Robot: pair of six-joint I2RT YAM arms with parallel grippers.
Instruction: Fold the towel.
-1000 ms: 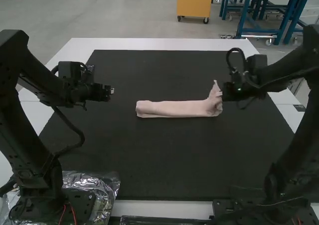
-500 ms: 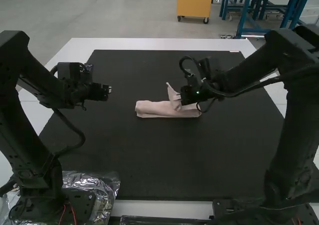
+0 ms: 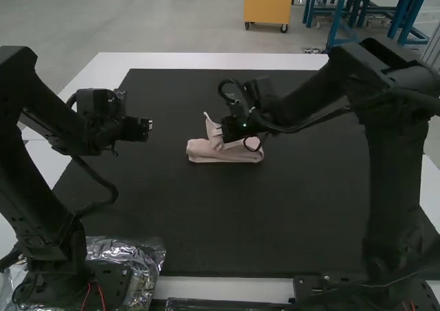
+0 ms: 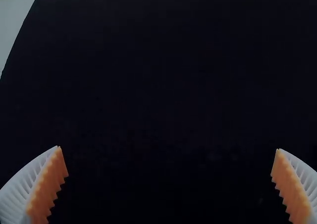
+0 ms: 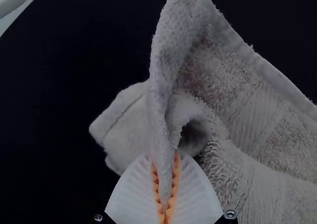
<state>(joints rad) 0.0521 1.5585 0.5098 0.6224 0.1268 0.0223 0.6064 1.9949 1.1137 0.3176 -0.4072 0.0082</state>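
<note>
I have the towel lying as a narrow strip, running left to right, around the middle of the dark mat on the worktop. My right end effector is clamped on a part of the towel, holding it raised above the strip, a peak of cloth standing up just left of my grip. In my right wrist view, the end effector pinches a thin upright ridge of cloth between its orange pads; next to it the towel curls around a dark hollow. My left end effector is left of the towel, apart from it, above the mat. In my left wrist view its two fingers stand wide apart, with nothing between them.
</note>
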